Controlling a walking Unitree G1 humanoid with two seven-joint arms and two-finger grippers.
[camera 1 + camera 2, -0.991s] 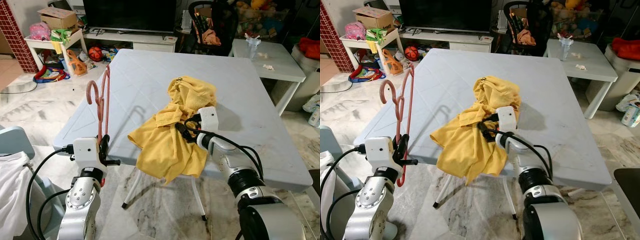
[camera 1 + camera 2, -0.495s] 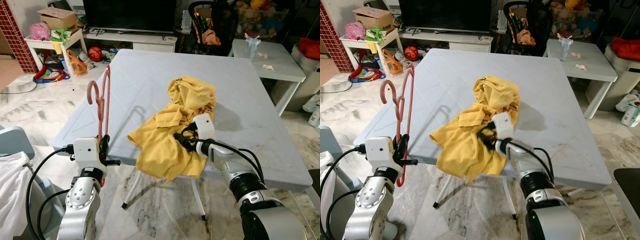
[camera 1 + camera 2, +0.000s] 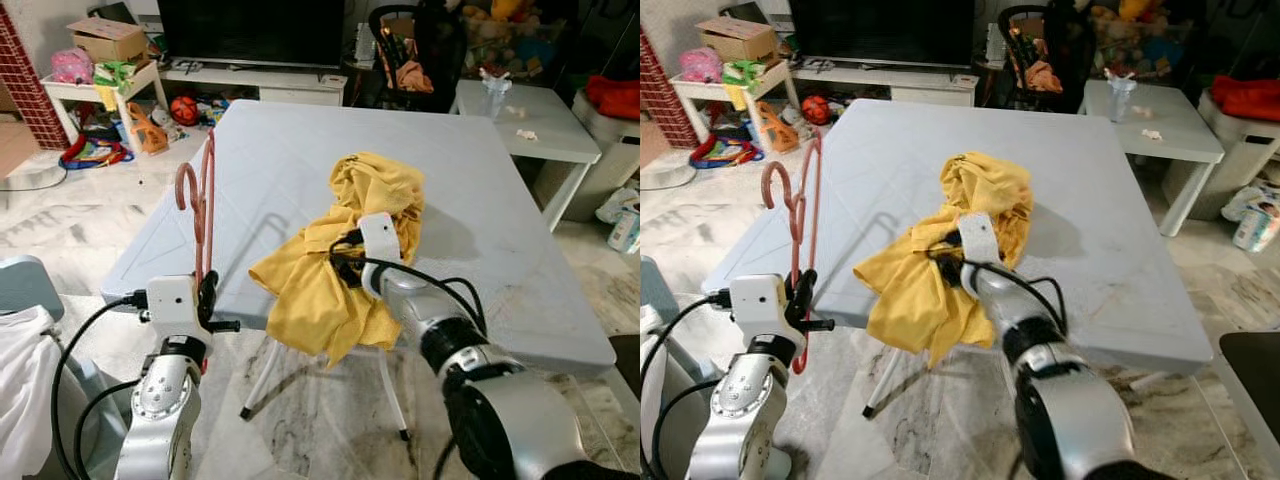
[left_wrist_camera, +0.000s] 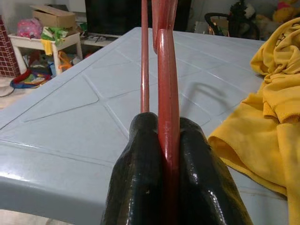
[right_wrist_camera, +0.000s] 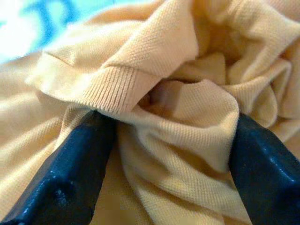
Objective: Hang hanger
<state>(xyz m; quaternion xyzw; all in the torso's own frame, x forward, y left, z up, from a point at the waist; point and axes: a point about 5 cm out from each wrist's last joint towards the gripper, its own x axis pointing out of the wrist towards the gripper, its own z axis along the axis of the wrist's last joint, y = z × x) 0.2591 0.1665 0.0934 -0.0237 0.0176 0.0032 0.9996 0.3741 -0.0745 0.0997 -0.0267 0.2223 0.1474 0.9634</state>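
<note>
The fingers (image 5: pixel 61 187) of my right gripper (image 3: pixel 341 268) are spread, now pushed deeper into the crumpled yellow cotton garment (image 3: pixel 345 250) on the pale grey counter (image 3: pixel 500 230), ready to pinch. My left gripper (image 4: pixel 164 154) stays clenched on the upright red plastic hanger (image 3: pixel 200 205).

My left arm stands near-left, forearm raised; left tool (image 3: pixel 207 290) has its fingers (image 4: pixel 140 187) pressed together. My right arm reaches far and leftward; right tool (image 3: pixel 340 268) has its fingers (image 5: pixel 70 178) spread wide.
</note>
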